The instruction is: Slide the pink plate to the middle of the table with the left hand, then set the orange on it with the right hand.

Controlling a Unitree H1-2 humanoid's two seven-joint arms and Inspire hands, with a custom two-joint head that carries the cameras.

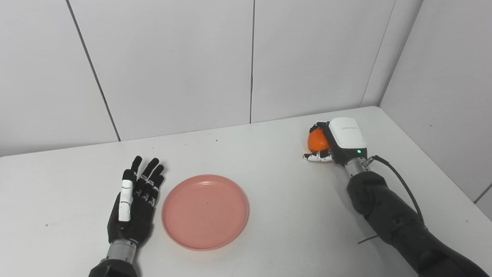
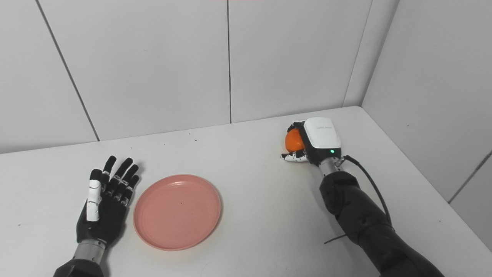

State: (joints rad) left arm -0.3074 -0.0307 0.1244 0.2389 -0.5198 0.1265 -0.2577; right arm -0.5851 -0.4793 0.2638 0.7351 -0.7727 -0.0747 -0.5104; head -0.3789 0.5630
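Orange [image 1: 317, 141] within right hand [image 1: 338, 143] curled fingers [image 1: 318, 157].

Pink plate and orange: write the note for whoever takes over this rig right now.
Left hand: open, fingers spread, flat on the table just left of the pink plate, holding nothing.
Right hand: wrapped around the orange at the table's far right; whether the orange is lifted cannot be told.
Plate: near the middle of the table, nothing on it.
Done: the plate appears placed; the orange is gripped.
Left: carry the orange over and set it on the plate.
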